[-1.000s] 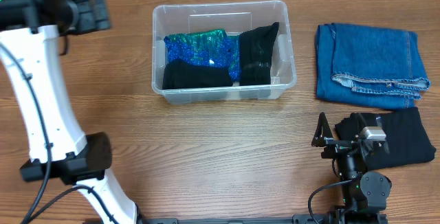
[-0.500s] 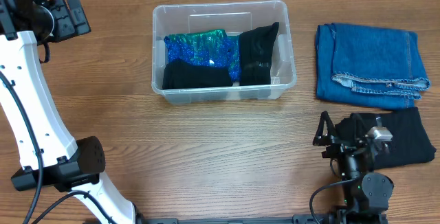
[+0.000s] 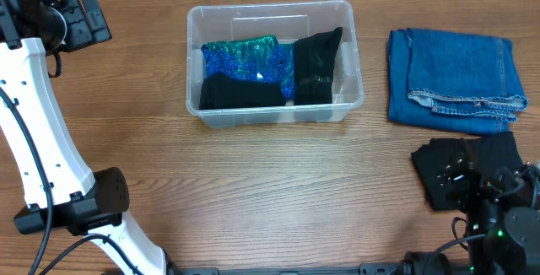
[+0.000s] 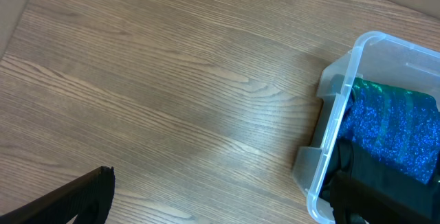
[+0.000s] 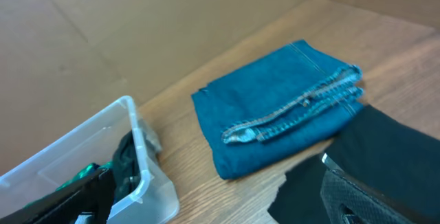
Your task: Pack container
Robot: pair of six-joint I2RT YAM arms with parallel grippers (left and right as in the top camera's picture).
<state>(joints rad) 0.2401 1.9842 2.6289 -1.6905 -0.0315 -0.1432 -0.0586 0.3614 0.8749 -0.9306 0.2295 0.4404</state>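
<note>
The clear plastic container (image 3: pixel 348 56) stands at the back middle of the table. It holds a sparkly blue cloth (image 3: pixel 245 56) and two black cloths (image 3: pixel 240 94). My left gripper (image 3: pixel 84 22) is open and empty, high at the far left, well away from the container. In the left wrist view the container's corner (image 4: pixel 337 114) shows at the right between the spread fingers (image 4: pixel 82 196). My right gripper (image 5: pixel 214 176) is open and empty, over a flat black garment (image 3: pixel 443 174) at the front right. The right wrist view looks towards the folded jeans.
Folded blue jeans (image 3: pixel 456 77) lie at the back right, just behind the black garment; they also show in the right wrist view (image 5: pixel 275 121). The left arm's white links (image 3: pixel 42 140) rise along the left side. A cardboard wall (image 5: pixel 137 25) backs the table.
My right arm has swung right, from beside the black garment's left edge to over it. My left gripper shifted left about a second ago and has held still since.
</note>
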